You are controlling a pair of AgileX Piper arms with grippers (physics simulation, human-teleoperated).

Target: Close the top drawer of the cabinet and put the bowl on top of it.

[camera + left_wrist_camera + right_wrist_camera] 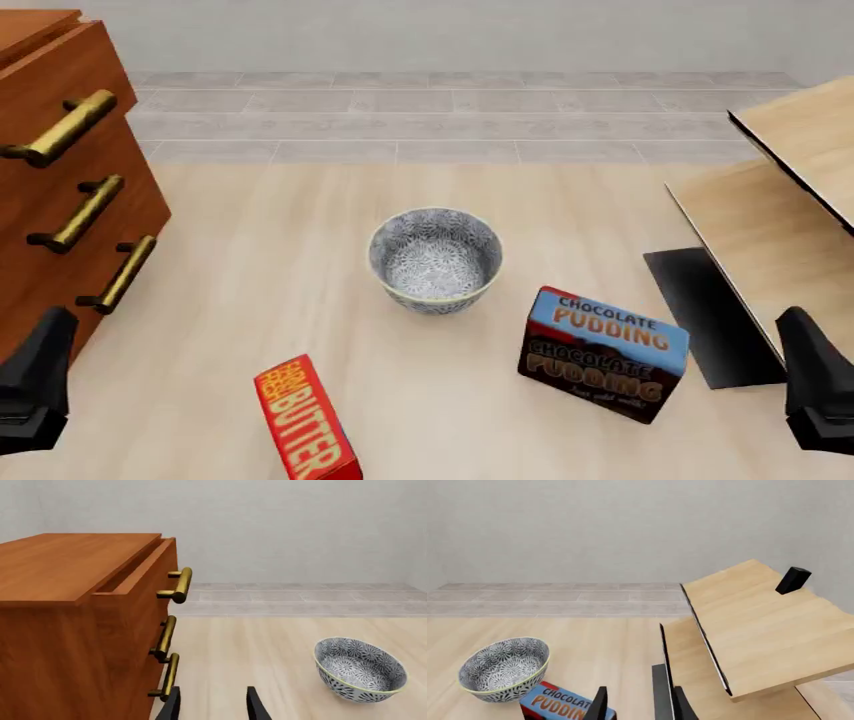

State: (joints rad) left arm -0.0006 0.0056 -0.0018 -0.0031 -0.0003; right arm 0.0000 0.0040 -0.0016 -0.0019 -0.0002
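Observation:
The reddish-brown cabinet [67, 630] [54, 230] stands at the table's left. Its top drawer [143, 575] is pulled out a little, leaving a gap behind the front with the brass handle [179, 585] [60, 128]. The blue-grey patterned bowl [435, 258] [360, 670] [504, 667] sits upright on the table's middle, apart from both arms. My left gripper [213, 707] [34, 388] is low by the cabinet's front corner, open and empty. My right gripper [639, 707] [817, 388] is at the near right, open and empty.
A chocolate pudding box [603, 352] [564, 705] stands near and right of the bowl. A red butter box [307, 420] stands at the front. Pale light-wood furniture [787, 210] [760, 625] with a black knob [792, 580] fills the right side.

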